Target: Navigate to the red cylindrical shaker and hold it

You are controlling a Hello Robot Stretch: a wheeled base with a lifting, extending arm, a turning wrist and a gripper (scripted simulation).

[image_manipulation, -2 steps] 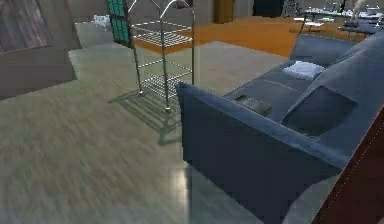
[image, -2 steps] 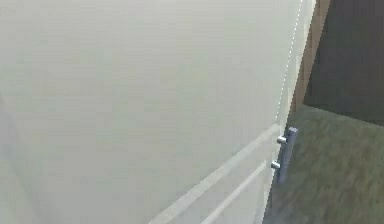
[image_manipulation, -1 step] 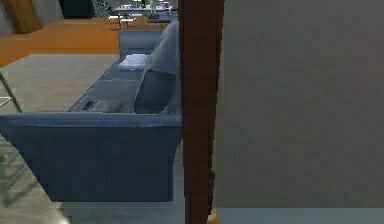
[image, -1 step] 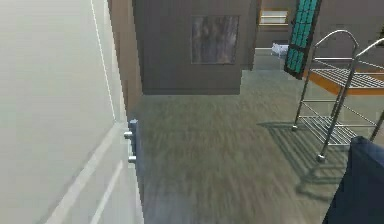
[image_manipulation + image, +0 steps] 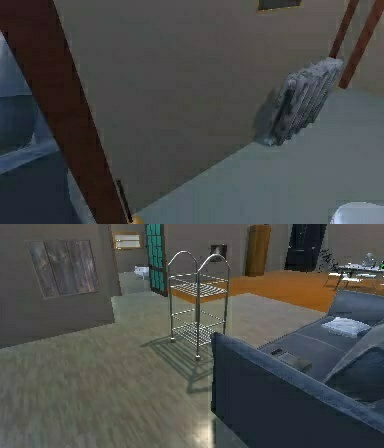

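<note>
A tall wire cart (image 5: 197, 299) with several shelves stands on the grey floor in the middle of the forward view; its upper shelf is silvery wire. A dark blue sofa (image 5: 300, 374) takes up the forward view's lower right, with a white cushion-like thing (image 5: 346, 325) and a small dark thing (image 5: 277, 351) on its seat. In the arm side view a beige wall (image 5: 180, 80) stands close, with a grey striped bundle (image 5: 300, 100) at its foot.
A grey wall with an unframed panel of grey boards juts in at the forward view's left. Behind are a teal door (image 5: 156, 254), a wooden cabinet (image 5: 259, 250) and a glass table (image 5: 358, 269). A red-brown slanted beam (image 5: 60, 100) crosses the arm side view's left; a white rounded thing (image 5: 360, 213) sits at the bottom right.
</note>
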